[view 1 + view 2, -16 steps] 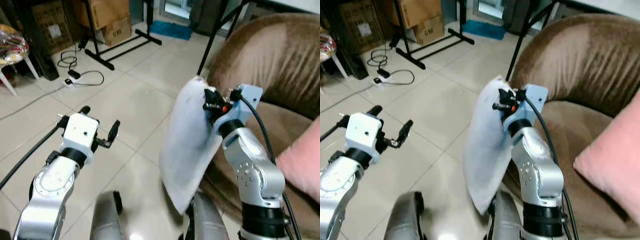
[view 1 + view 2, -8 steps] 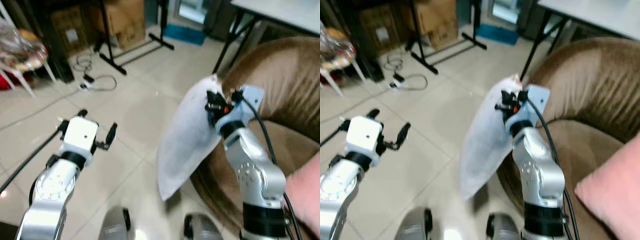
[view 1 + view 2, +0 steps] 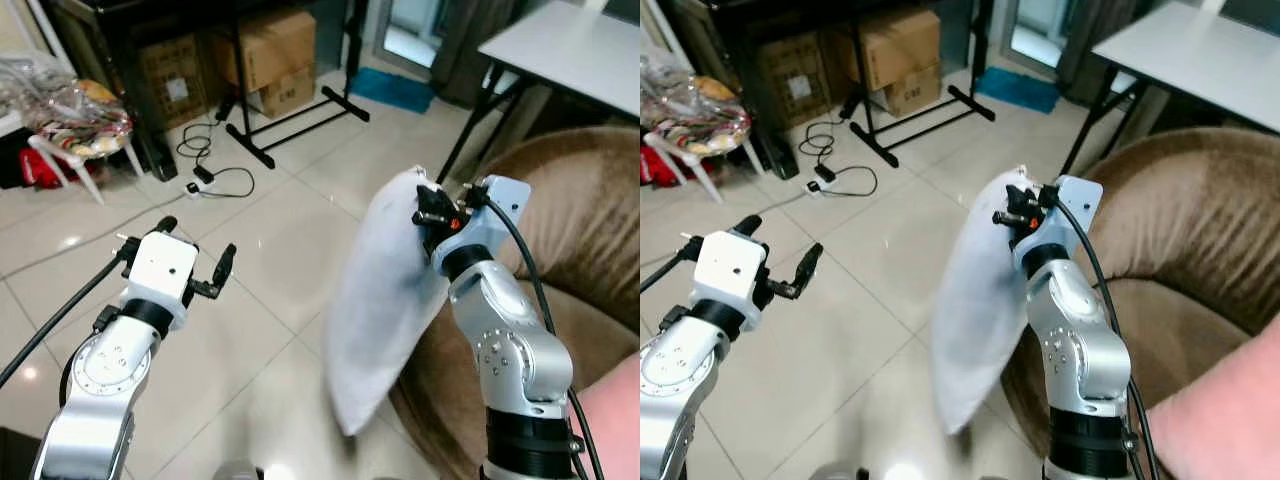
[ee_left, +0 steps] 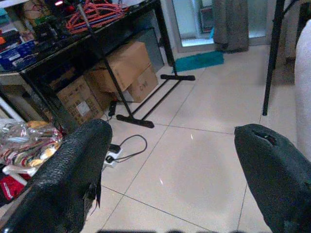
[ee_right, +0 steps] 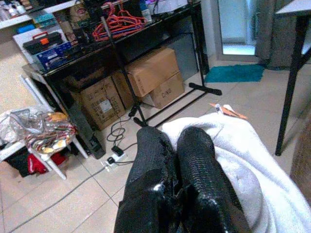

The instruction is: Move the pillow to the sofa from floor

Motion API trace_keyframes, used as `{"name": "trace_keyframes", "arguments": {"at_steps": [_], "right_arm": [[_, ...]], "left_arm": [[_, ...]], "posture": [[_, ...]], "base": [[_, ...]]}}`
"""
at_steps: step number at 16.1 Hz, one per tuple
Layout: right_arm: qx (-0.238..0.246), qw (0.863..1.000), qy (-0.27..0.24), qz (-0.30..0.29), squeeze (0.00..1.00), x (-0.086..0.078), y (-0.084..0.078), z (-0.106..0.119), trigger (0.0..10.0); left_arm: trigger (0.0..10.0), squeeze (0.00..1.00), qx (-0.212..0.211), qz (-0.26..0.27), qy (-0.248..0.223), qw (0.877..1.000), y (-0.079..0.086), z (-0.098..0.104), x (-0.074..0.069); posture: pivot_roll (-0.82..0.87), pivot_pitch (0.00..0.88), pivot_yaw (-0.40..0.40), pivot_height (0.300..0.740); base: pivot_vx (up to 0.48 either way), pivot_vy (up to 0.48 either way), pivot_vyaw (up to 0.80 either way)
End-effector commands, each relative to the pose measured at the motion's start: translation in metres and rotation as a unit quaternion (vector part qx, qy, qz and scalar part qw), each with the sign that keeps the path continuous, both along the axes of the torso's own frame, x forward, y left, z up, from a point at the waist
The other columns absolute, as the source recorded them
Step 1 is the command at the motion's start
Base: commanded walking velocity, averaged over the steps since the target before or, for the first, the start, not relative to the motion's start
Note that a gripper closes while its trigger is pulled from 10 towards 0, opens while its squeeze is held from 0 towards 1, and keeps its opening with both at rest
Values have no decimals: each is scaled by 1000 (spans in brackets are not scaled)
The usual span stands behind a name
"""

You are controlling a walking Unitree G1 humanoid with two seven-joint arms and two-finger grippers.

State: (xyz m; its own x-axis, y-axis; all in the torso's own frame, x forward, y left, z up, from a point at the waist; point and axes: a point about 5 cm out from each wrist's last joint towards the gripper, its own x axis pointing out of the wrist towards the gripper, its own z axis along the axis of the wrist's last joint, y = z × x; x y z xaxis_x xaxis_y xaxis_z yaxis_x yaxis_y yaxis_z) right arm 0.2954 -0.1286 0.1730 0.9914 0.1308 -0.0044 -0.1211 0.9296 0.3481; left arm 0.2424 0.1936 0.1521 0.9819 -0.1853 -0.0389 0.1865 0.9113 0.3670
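The right gripper (image 3: 432, 213) is clamped on the pillow's (image 3: 385, 300) top edge; the pillow hangs toward 7 o'clock from it, above the floor (image 3: 270, 260), beside the sofa (image 3: 570, 220). The left gripper (image 3: 195, 255) is spread, empty.

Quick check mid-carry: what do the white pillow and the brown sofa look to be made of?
The pillow looks like soft, matte white fabric: it sags and creases under the right gripper pinching its top. The sofa seems brown velvety plush, judging by its uneven sheen.
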Motion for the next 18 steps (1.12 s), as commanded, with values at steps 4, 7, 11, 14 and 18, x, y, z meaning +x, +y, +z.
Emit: {"name": "trace_keyframes", "arguments": {"at_steps": [4, 7, 11, 14, 18], "right_arm": [[-9, 1000, -13, 21, 0, 8, 9, 6, 10000], [-6, 1000, -14, 17, 0, 13, 9, 7, 10000], [-3, 1000, -14, 10, 0, 15, 8, 6, 10000], [-1, 1000, -14, 13, 0, 15, 9, 5, 10000], [0, 1000, -12, 19, 0, 16, 12, 3, 10000]], "left_arm": [[10000, 0, -19, -22, 1, 1000, -2, 5, 2], [10000, 0, -22, -25, 4, 999, -2, 4, 3], [10000, 0, -20, -30, 7, 999, -2, 4, 4], [10000, 0, -20, -34, 8, 999, -3, 4, 4], [10000, 0, -21, -36, 9, 999, -2, 5, 3]], "posture": [[-48, 0, -58, 740], [-50, 0, -54, 740], [-50, 0, -47, 740], [-48, 0, -47, 740], [-43, 0, -52, 740]], "base": [[0, 0, 0], [0, 0, -796], [0, 0, -800], [80, 0, -800], [260, 0, -800]]}}
